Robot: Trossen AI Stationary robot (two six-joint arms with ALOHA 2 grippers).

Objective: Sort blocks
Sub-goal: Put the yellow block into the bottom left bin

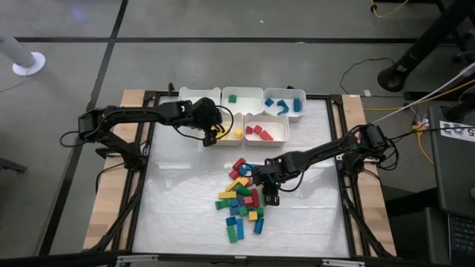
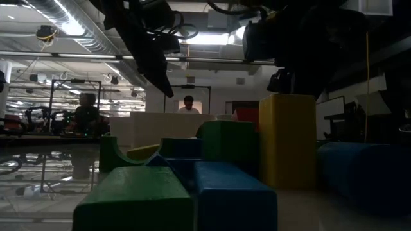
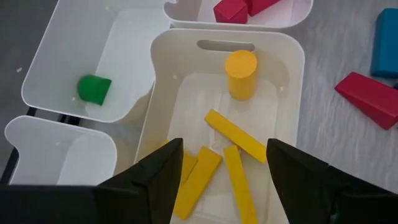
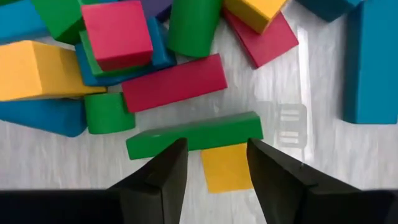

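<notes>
Over the yellow bin (image 3: pixel 292 74), left tool (image 3: pixel 221 165) gapes empty

Most of the blocks (image 1: pixel 243 196) sat jumbled in a mixed-colour pile just in front of the bins (image 1: pixel 245 111). Inside those: yellow blocks (image 3: pixel 235 133) lying flat plus one upright cylinder, a lone green block (image 3: pixel 94 88), red ones, blue ones.

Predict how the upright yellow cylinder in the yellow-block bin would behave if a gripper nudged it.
The yellow cylinder stands on end in its bin, taller than wide, so it may tip. Once down, its round side would probably roll until the bin wall or the flat yellow blocks stop it. It looks rigid and smooth, likely slippery.
</notes>
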